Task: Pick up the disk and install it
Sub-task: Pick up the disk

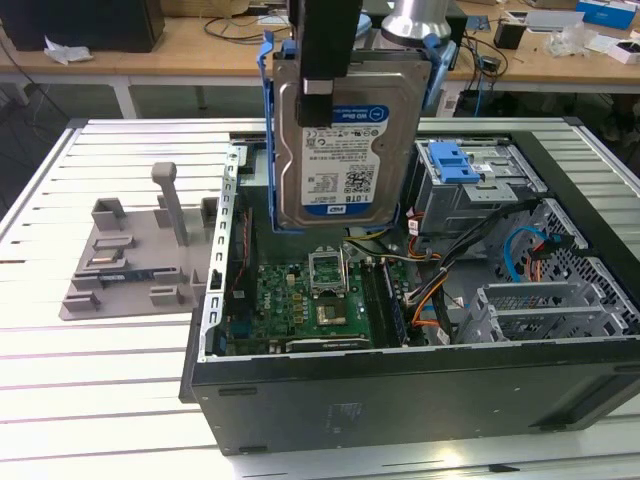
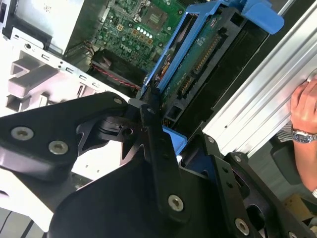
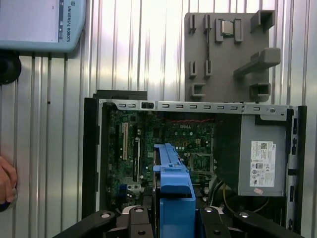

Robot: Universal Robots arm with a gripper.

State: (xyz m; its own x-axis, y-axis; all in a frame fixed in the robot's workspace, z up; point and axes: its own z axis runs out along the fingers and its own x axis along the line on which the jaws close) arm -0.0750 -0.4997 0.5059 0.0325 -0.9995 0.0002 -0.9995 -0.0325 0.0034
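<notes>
One disk (image 1: 345, 150) hangs upright in the air above the open computer case (image 1: 400, 390), with its labelled face turned to the exterior view and its blue carrier framing both long sides. The gripper (image 1: 320, 95) holds it from above. Its fingers (image 1: 318, 60) are closed on the drive, one black finger lying across the label and the other behind it.

In the first wrist view the carrier's blue edge (image 3: 173, 188) stands between the two black fingers (image 3: 136, 218), directly over the green motherboard (image 3: 163, 144). The disk touches nothing in the case.

The case lies on its side on the slatted metal table (image 1: 100, 400), open side up. Inside it, a grey drive cage (image 1: 470, 195) with a blue latch sits at the far corner toward the exterior view's right, and a grey power supply (image 3: 262, 158) fills one end. A grey fixture plate (image 1: 130, 260) lies on the table just beside the case, toward the exterior view's left. A person's hand (image 2: 304, 109) rests on the table's edge.
</notes>
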